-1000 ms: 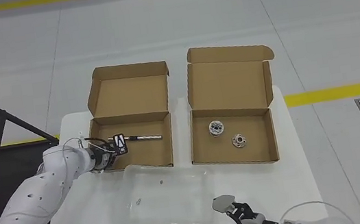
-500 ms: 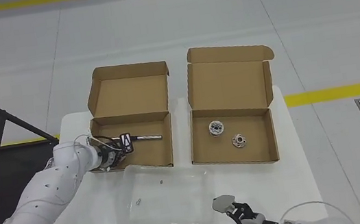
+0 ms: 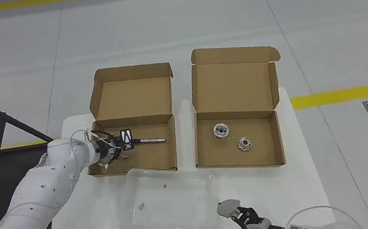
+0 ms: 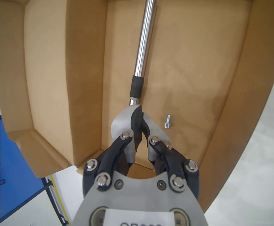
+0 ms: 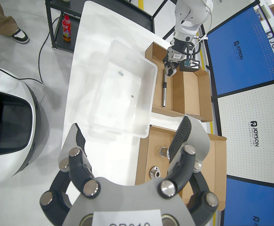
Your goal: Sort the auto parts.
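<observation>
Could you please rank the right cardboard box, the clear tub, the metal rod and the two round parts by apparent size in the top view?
1. right cardboard box, lid open
2. clear tub
3. metal rod, long but thin
4. farther round part and nearer round part: too alike to rank

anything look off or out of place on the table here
Nothing is spilled or damaged. One small bolt lies loose beside the long metal rod in the cardboard box, an odd pairing. A screw and a tiny piece lie in the clear bin.
</observation>
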Controlling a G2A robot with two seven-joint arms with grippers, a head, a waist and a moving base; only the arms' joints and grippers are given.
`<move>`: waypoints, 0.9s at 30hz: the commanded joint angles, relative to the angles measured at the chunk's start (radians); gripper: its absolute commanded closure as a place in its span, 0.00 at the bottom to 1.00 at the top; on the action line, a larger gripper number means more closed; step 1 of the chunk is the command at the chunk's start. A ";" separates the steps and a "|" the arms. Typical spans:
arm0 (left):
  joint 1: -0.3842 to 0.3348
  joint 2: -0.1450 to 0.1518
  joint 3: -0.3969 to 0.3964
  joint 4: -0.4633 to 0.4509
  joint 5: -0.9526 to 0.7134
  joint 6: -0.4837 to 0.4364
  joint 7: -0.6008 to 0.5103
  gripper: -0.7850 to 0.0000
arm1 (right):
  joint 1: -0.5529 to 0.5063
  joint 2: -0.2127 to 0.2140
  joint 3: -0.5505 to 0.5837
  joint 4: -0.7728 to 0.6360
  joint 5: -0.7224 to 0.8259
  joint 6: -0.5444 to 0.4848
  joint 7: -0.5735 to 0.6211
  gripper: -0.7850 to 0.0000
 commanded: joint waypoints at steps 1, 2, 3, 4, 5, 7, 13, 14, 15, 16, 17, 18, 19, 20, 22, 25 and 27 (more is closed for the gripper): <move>0.007 0.028 -0.018 -0.059 0.026 -0.011 -0.003 1.00 | 0.000 0.000 0.000 0.000 0.000 0.000 0.000 0.00; 0.013 0.043 -0.029 -0.096 0.037 -0.025 -0.005 1.00 | 0.000 0.000 0.000 0.000 0.000 0.000 0.000 0.00; 0.021 0.060 -0.043 -0.135 0.044 -0.034 -0.003 1.00 | 0.000 0.000 0.000 0.000 0.000 0.000 0.000 0.00; 0.031 0.079 -0.056 -0.181 0.053 -0.056 0.006 1.00 | 0.000 0.000 0.000 0.000 0.000 0.000 0.000 0.00; 0.039 0.099 -0.068 -0.243 0.067 -0.095 0.034 1.00 | 0.000 0.000 0.000 0.000 0.000 0.000 0.000 0.00; 0.062 0.149 -0.107 -0.356 0.110 -0.129 0.084 1.00 | 0.000 0.000 0.000 0.000 0.000 0.000 0.000 0.00; 0.182 0.304 -0.234 -0.811 0.251 -0.338 0.103 1.00 | 0.000 0.000 0.000 0.000 0.000 0.000 0.000 0.00; 0.211 0.326 -0.233 -0.879 0.279 -0.338 0.096 1.00 | 0.000 0.000 0.000 0.000 0.000 0.000 0.000 0.00; 0.231 0.347 -0.234 -0.935 0.296 -0.338 0.087 1.00 | 0.000 0.000 0.000 0.000 0.000 0.000 0.000 0.00; 0.250 0.367 -0.226 -0.983 0.318 -0.338 0.073 1.00 | 0.000 0.000 0.000 0.000 0.000 0.000 0.000 0.00; 0.265 0.384 -0.207 -1.029 0.344 -0.338 0.054 1.00 | 0.000 0.000 0.000 0.000 0.000 0.000 0.000 0.00; 0.271 0.400 -0.194 -1.062 0.352 -0.338 0.038 1.00 | 0.000 0.000 0.000 0.000 0.000 0.000 0.000 0.00; 0.278 0.416 -0.176 -1.084 0.359 -0.338 0.019 1.00 | 0.000 0.000 0.000 0.000 0.000 0.000 0.000 0.00; 0.278 0.429 -0.152 -1.112 0.372 -0.338 -0.003 1.00 | 0.000 0.000 0.000 0.000 0.000 0.000 0.000 0.00; 0.279 0.452 -0.101 -1.135 0.373 -0.338 -0.068 0.94 | 0.000 0.000 0.000 0.000 0.000 0.000 0.000 0.00; 0.264 0.463 -0.030 -1.156 0.301 -0.338 -0.263 0.53 | 0.000 0.000 0.000 0.000 0.000 0.000 0.000 0.00; 0.236 0.458 0.008 -1.172 0.211 -0.338 -0.389 0.00 | 0.000 0.000 0.000 0.000 0.000 0.000 0.000 0.00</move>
